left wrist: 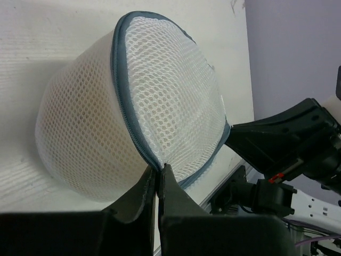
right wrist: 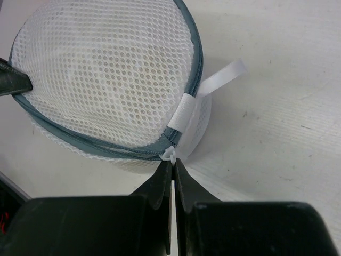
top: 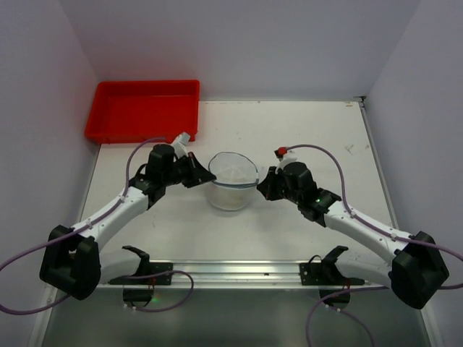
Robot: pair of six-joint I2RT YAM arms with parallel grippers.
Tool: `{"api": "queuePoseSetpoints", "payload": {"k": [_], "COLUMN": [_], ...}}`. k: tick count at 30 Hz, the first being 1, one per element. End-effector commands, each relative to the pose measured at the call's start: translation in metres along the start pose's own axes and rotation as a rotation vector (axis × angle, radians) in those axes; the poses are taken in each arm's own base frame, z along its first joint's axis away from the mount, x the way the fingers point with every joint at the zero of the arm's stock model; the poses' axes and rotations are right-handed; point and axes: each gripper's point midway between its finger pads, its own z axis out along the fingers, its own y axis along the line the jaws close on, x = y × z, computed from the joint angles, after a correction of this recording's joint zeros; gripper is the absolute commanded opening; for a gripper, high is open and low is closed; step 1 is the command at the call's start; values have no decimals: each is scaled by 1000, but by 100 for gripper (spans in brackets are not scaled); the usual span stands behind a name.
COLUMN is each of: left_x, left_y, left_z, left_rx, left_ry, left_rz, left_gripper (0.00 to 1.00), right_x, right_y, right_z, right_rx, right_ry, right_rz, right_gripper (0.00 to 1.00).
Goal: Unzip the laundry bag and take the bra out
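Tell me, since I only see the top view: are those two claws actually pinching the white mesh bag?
Observer: Yes. The left wrist view shows the left gripper shut on the grey zipper band of the laundry bag.
Visitor: And the other claw?
Observer: The right wrist view shows the right gripper shut on a small white tab at the zipper.
Visitor: Is it unzipped yet?
Observer: No, the zipper looks closed along the visible rim.

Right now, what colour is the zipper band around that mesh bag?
Grey-blue zipper band, clearest in the left wrist view.
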Motion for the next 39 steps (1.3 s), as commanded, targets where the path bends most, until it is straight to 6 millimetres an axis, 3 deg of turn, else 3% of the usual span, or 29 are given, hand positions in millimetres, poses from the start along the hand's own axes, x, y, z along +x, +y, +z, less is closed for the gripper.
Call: {"api": "queuePoseSetpoints", "payload": {"k": [1, 5, 8, 9, 10, 12, 14, 15, 16, 18, 19, 20, 24, 27, 32, 36, 39], "left_x": [9, 10, 13, 10, 20, 15, 19, 18, 15, 11, 5, 6, -7, -19, -27, -31, -30], "left_y": [23, 22, 20, 20, 19, 11, 13, 15, 14, 18, 14, 23, 26, 12, -10, -25, -24], "left_z": [-16, -23, -28, -28, -26, -28, -29, -30, -32, -38, -40, -43, -57, -65, -52, -40, -28], "left_rx": [-53, -44, -26, -27, -14, 6, 4, -6, -10, -57, -57, -113, -201, -180, -115, -65, -68], "left_ry": [8, -43, -113, -152, -155, -228, -239, -251, -262, -276, -294, -290, -326, -358, -320, -280, -245], "left_rz": [88, 68, 9, 0, 1, -5, -8, -8, -2, 6, 19, 24, 45, 68, 91, 105, 105], "left_gripper": [0, 0, 0, 0, 4, 13, 34, 42, 57, 79, 84, 87, 90, 90, 90, 89, 89], "right_x": [-1, -10, -22, -21, -23, -26, -35, -34, -35, -34, -33, -36, -39, -42, -43, -39, -38], "right_y": [-23, -3, 9, 10, 13, 20, 33, 36, 52, 62, 63, 65, 77, 81, 69, 64, 56], "right_z": [-2, 3, 3, 2, 0, -5, -13, -17, -22, -23, -24, -22, -15, -8, 4, 2, -3], "right_rx": [69, -15, -55, -57, -65, -88, -99, -91, -114, -100, -97, -89, -77, -45, 44, 51, 68], "right_ry": [26, 29, 24, 40, 41, 44, 21, 28, 20, 15, 15, 7, -20, -35, -39, -50, -68], "right_rz": [-34, -41, -66, -77, -94, -114, -143, -164, -192, -211, -203, -186, -140, -137, -122, -95, -84], "right_gripper": [0, 1, 26, 39, 44, 59, 67, 69, 71, 76, 77, 77, 78, 80, 86, 89, 90]}}
